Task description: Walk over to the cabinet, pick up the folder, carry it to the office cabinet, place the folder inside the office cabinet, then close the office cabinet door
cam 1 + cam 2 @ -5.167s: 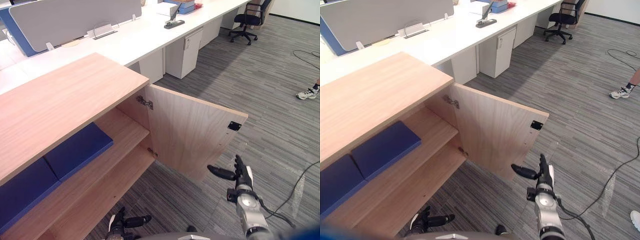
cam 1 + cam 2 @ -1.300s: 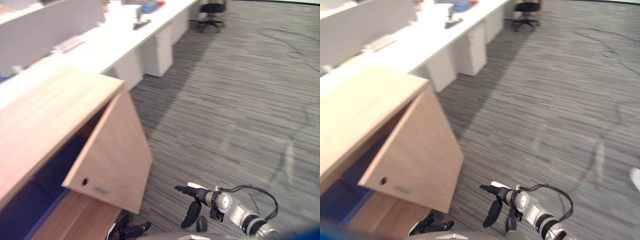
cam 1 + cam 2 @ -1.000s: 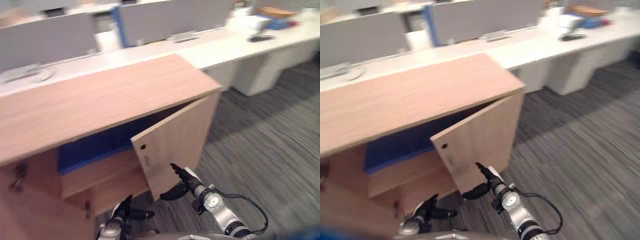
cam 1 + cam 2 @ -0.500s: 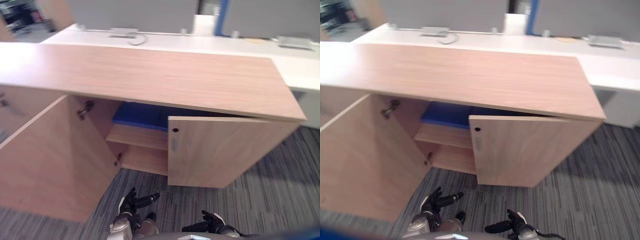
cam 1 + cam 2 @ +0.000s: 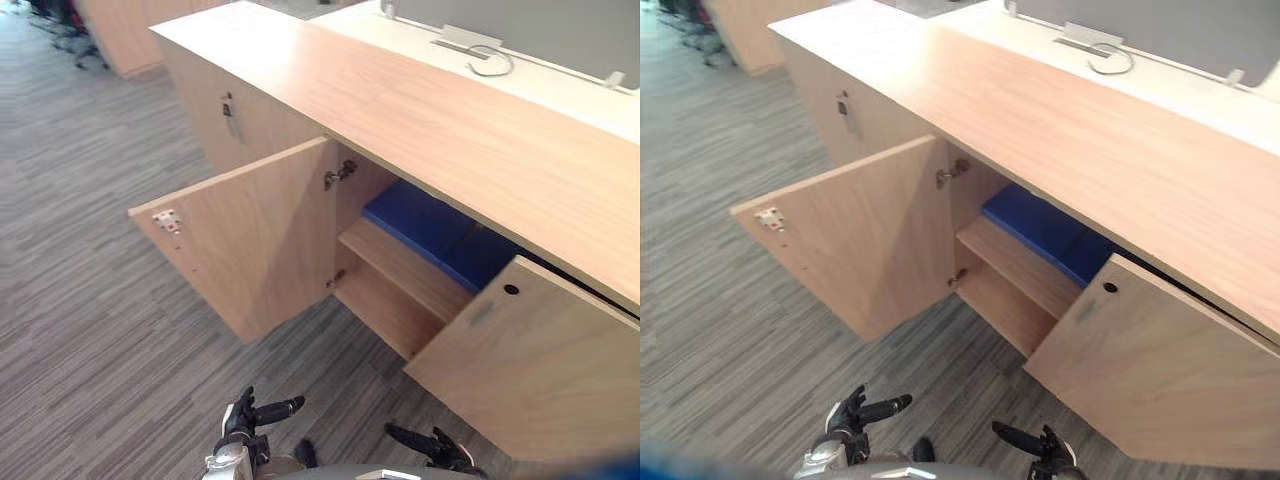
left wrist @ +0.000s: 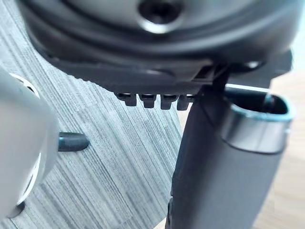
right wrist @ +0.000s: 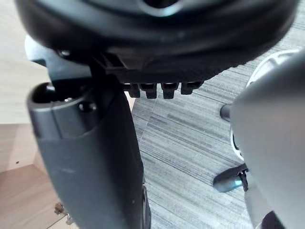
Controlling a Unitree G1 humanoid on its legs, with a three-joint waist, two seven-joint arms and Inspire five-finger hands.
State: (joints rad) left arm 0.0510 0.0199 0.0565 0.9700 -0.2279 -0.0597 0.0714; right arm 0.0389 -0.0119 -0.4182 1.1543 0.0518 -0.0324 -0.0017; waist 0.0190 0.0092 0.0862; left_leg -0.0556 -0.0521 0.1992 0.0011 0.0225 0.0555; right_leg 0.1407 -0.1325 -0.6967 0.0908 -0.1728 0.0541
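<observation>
Blue folder (image 5: 425, 222) lies flat on the upper shelf (image 5: 405, 265) inside the office cabinet (image 5: 450, 130), partly hidden behind the right door (image 5: 530, 360), which stands ajar. Left door (image 5: 250, 235) stands wide open. Left robot hand (image 5: 242, 420) and right robot hand (image 5: 440, 452) hang low over grey carpet (image 5: 90, 300), apart from the cabinet. Both have fingers straight and are empty.

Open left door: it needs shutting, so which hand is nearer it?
Left. The left hand hangs just before the open door; the right hand hangs before the other door.
</observation>
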